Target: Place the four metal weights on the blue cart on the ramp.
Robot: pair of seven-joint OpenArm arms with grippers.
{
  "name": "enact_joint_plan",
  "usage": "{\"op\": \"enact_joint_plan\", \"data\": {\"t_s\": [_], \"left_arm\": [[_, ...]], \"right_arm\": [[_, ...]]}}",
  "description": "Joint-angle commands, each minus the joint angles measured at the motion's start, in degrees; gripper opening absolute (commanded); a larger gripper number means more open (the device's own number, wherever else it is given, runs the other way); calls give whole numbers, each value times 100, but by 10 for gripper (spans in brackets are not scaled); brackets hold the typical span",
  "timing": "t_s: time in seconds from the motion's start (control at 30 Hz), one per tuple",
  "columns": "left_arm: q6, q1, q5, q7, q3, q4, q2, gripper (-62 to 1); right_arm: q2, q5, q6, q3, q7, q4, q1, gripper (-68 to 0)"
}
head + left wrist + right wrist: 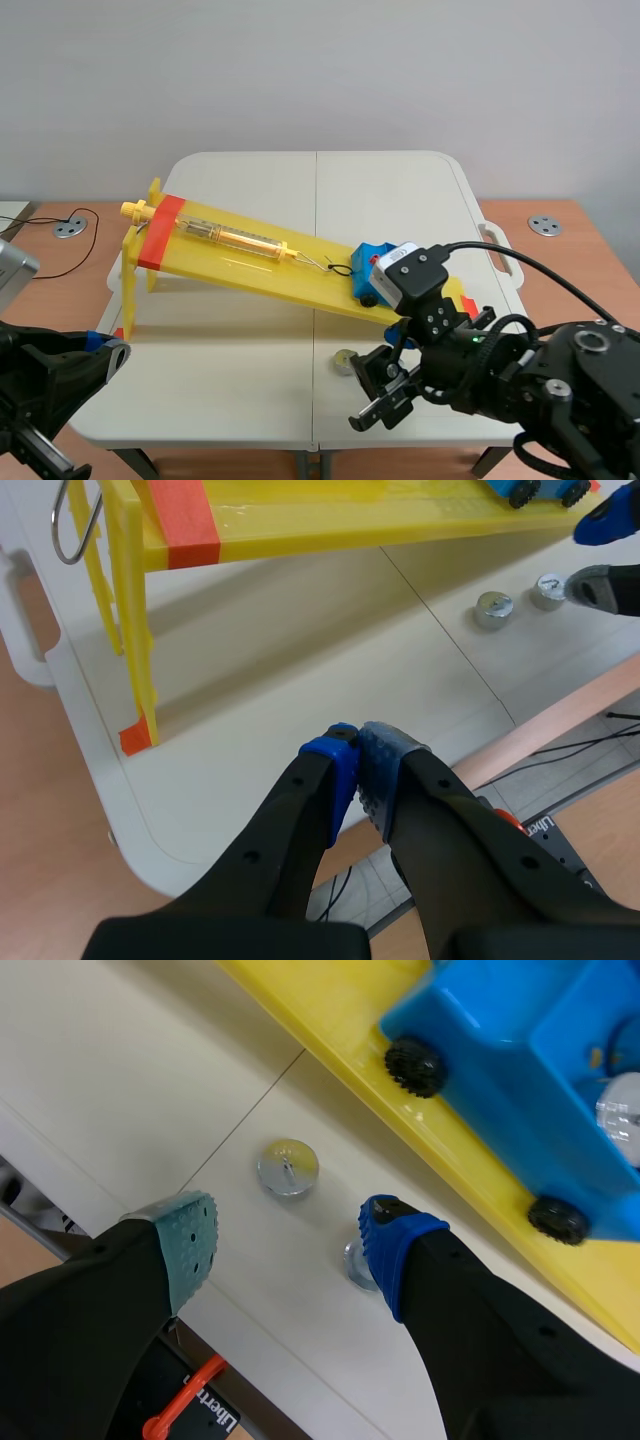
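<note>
A pale desk before a grey wall carries a yellow ramp, with the blue cart at its low end. Two metal weights lie beside the ramp under the right gripper, whose fingers are spread. The second weight sits half hidden by the blue pad, so closing could knock it toward the desk edge. The left gripper has its fingers pressed together, holding nothing.

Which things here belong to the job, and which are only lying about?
For the job: blue cart, yellow ramp, a weight, a second weight, open right claw.
Lying about: spring gauge on the ramp, round desk cap, another cap.
</note>
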Motion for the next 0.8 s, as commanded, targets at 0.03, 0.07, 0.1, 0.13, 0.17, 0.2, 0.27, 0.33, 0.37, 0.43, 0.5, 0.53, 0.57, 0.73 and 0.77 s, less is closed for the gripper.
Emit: {"op": "enact_joint_plan", "data": {"t_s": [0.03, 0.07, 0.1, 0.13, 0.17, 0.2, 0.27, 0.33, 0.37, 0.43, 0.5, 0.53, 0.57, 0.73, 0.77], "left_arm": [[-144, -114, -402, -553, -92, 404, 46, -571], [-144, -114, -402, -553, -92, 404, 46, -571], [-144, -114, -402, -553, -92, 404, 46, -571], [-144, -114, -402, -553, -92, 404, 46, -571], [-144, -114, -402, -553, -92, 404, 46, -571], [-144, -114, -402, -553, -92, 404, 46, -571], [-144, -114, -402, -553, -92, 404, 46, -571], [-144, -114, -402, -553, -92, 404, 46, -571], [-144, -114, -402, -553, -92, 404, 46, -571], [-144, -114, -402, -553, -92, 404, 46, -571], [-144, -114, -402, -553, -92, 404, 46, -571], [-144, -114, -402, -553, -92, 404, 46, -571], [-144, -114, -402, -553, -92, 404, 46, -571], [-144, -114, -402, -553, -92, 404, 46, -571], [-144, -114, -402, -553, -92, 404, 46, -571]], "right_arm": [[-116, 120, -227, 20, 903, 127, 573, -356], [-160, 66, -269, -20, 938, 31, 623, -356], [-210, 17, -319, -66, 979, -61, 678, -356], [-254, -48, -352, -105, 1036, -155, 734, -356], [-302, -81, -354, -144, 1069, -247, 787, -356], [-348, -125, -374, -173, 1097, -332, 844, -356], [-442, -201, -444, -245, 1158, -479, 935, -356], [-522, -273, -503, -319, 1209, -610, 1027, -358], [-553, -295, -518, -354, 1209, -671, 1071, -358], [-619, -343, -608, -411, 1224, -772, 1143, -358], [-658, -365, -634, -468, 1239, -881, 1211, -361], [-673, -365, -640, -496, 1241, -940, 1239, -371], [-693, -365, -656, -514, 1244, -997, 1266, -372], [-723, -369, -706, -579, 1255, -1145, 1287, -372], [-723, -369, -723, -584, 1255, -1169, 1287, -372]]}}
